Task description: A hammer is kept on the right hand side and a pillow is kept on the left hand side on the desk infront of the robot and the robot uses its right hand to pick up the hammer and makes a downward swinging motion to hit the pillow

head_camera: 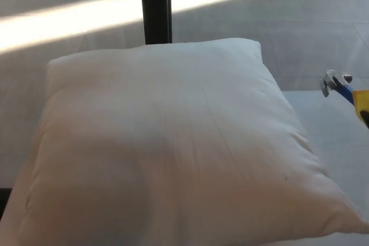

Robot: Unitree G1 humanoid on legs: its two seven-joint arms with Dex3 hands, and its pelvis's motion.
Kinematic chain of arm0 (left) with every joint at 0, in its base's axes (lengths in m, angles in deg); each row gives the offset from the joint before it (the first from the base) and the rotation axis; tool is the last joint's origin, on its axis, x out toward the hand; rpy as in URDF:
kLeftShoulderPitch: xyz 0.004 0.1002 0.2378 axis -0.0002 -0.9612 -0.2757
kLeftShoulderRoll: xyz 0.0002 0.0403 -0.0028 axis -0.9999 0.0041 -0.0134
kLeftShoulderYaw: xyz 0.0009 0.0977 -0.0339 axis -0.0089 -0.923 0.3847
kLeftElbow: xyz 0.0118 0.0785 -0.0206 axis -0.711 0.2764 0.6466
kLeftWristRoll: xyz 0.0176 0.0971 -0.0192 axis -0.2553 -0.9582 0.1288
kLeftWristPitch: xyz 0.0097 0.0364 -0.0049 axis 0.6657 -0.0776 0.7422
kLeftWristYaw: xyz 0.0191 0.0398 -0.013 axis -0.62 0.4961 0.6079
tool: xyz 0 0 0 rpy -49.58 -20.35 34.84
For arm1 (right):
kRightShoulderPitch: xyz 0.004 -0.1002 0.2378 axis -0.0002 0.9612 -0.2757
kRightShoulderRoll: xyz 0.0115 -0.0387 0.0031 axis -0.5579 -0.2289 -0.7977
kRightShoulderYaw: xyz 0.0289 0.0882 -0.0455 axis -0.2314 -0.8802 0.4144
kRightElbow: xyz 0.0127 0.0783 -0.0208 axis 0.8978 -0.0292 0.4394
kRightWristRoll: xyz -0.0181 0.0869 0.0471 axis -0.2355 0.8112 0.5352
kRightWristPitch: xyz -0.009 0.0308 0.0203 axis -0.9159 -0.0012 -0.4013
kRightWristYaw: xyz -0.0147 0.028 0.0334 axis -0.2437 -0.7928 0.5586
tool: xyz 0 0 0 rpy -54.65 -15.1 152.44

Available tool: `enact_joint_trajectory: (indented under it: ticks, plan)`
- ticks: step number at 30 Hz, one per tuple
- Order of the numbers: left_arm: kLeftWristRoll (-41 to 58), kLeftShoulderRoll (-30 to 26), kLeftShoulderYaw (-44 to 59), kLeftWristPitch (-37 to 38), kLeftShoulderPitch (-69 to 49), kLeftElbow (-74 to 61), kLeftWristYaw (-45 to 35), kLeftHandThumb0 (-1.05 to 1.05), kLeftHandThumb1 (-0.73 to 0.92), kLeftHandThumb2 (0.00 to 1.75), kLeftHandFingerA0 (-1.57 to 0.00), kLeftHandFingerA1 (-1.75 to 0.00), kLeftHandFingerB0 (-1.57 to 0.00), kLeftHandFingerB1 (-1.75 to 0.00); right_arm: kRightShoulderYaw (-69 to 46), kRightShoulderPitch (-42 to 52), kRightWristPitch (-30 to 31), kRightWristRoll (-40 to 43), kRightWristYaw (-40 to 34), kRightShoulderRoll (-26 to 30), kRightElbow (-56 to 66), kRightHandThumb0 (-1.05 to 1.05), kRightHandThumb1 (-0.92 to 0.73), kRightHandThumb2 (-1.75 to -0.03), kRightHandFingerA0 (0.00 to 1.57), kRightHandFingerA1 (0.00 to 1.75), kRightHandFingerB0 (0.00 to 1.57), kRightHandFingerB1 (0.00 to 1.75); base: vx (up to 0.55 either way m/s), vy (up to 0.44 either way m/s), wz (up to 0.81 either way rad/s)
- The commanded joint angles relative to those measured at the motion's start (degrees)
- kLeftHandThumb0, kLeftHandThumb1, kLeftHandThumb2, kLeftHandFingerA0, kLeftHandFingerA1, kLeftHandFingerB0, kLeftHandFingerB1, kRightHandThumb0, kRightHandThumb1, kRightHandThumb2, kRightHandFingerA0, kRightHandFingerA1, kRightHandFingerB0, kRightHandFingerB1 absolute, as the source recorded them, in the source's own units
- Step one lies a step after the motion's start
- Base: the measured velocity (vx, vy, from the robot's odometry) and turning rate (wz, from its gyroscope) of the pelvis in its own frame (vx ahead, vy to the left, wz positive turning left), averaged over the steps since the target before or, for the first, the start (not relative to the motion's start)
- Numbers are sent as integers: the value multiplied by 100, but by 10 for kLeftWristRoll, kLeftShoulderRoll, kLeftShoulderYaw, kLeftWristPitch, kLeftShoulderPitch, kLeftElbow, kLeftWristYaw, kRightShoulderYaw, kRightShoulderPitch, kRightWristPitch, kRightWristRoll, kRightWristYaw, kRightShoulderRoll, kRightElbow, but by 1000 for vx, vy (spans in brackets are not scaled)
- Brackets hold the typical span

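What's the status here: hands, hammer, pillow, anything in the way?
Both hands out of view. Hammer at right edge, head up past the pillow's far right corner, not touching it. Pillow bare on top, nothing in the way.
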Motion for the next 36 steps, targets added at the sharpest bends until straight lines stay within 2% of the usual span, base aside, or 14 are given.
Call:
enact_joint_trajectory:
  ticks: [1,3,7,8,12,16,20,25,26,28,30,33,35,36]
  plan:
    - [14,1,9,1,-4,-2,-1,-71,75,63,-76,-57,-64,-51,-110,-95,206,227,55,-70,103,-23,-55,-122,101,175,78,166,0,0,0]
    - [10,1,6,1,-4,0,1,-71,76,63,-75,-54,-62,-50,-120,-106,230,237,51,-84,110,-21,-57,-121,108,175,77,174,0,0,0]
    - [10,2,6,0,-5,4,-3,-73,75,63,-75,-53,-64,-50,-123,-126,305,263,55,-116,145,-26,-64,-113,105,175,67,174,0,0,0]
    - [7,1,4,0,-5,3,-1,-74,77,63,-80,-57,-68,-51,-120,-136,325,273,67,-124,150,-28,-59,-121,107,175,67,174,0,0,0]
    - [-1,0,-3,7,-9,4,3,-72,77,63,-80,-55,-68,-50,-118,-168,377,282,70,-138,155,-29,-59,-123,109,175,69,173,0,0,0]
    - [2,1,-1,4,-9,1,2,-75,75,63,-80,-58,-67,-51,-107,-200,380,270,74,-138,159,-29,-58,-126,108,175,70,170,0,0,0]
    - [-3,-1,-5,5,-10,3,3,-72,79,64,-76,-54,-65,-49,-128,-252,406,283,70,-126,140,-29,-65,-116,105,175,69,168,0,0,0]
    - [-4,1,-6,2,-7,5,7,-75,77,64,-81,-54,-69,-50,-127,-334,423,275,89,-87,105,-32,-56,-123,106,175,74,164,0,0,0]
    - [-4,2,-7,3,-7,4,9,-74,77,63,-80,-56,-70,-52,-131,-344,428,276,89,-84,102,-33,-60,-112,105,175,72,163,0,0,0]
    - [-4,2,-6,5,-6,3,10,-75,76,63,-79,-57,-69,-52,-140,-370,436,281,93,-74,89,-35,-66,-108,105,175,69,166,0,0,0]
    - [2,1,-1,-1,-3,5,6,-73,78,63,-81,-57,-67,-51,-134,-400,433,271,99,-62,77,-32,-61,-117,105,175,75,165,0,0,0]
    - [0,0,-2,0,-2,6,8,-71,77,63,-82,-57,-69,-52,-144,-433,451,276,94,-57,68,-32,-62,-116,104,175,72,169,0,0,0]
    - [0,0,-2,-5,0,6,15,-70,76,63,-83,-56,-72,-52,-139,-443,454,272,99,-55,70,-30,-58,-125,105,175,73,171,0,0,0]
    - [-3,-2,-7,-2,-2,0,6,-72,78,64,-77,-55,-67,-52,-139,-458,486,284,110,-59,77,-30,-54,-130,106,175,77,170,0,0,0]
